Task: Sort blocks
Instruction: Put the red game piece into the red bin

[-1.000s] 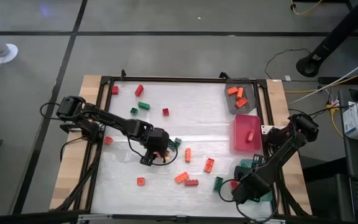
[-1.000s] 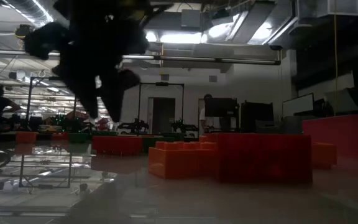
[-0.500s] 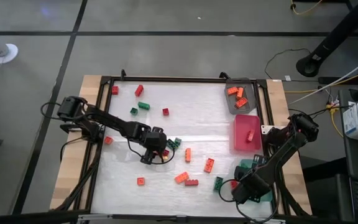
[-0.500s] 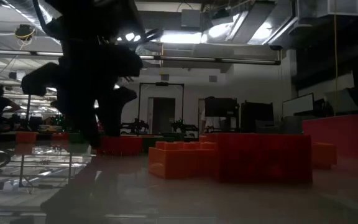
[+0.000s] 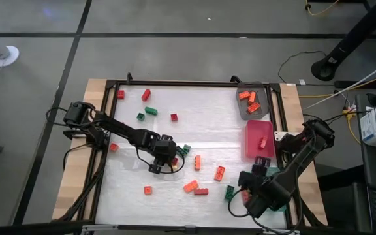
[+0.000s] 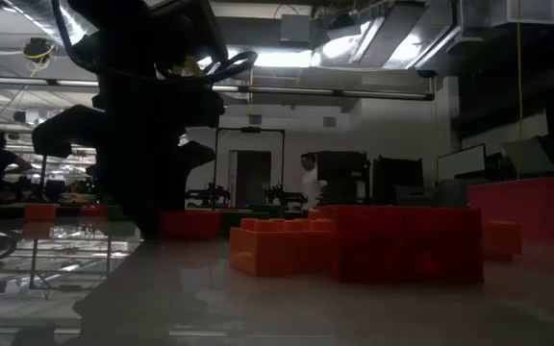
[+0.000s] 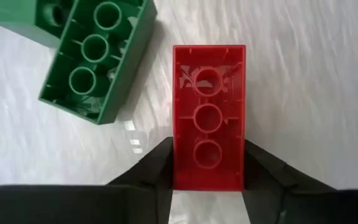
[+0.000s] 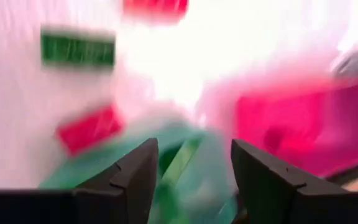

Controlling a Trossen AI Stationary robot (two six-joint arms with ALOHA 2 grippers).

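At centre-left of the overhead frame, my left gripper (image 5: 169,161) is down on the white table (image 5: 207,124), its fingers (image 7: 157,168) pressed against both long sides of a red block (image 7: 208,115) lying studs-down; I am clamped on it. Just beside it in my left wrist view lie two green blocks (image 7: 98,59), also underside up, close to the red block but not touching it. Further right, loose orange and red blocks (image 5: 219,172) are scattered across mid-frame. At upper right, the grey tray (image 5: 260,109) holds orange blocks; below it the pink tray (image 5: 253,147) holds one. At lower right, my right gripper (image 5: 245,193) hangs over the teal tray (image 5: 260,173), fingers parted and holding nothing.
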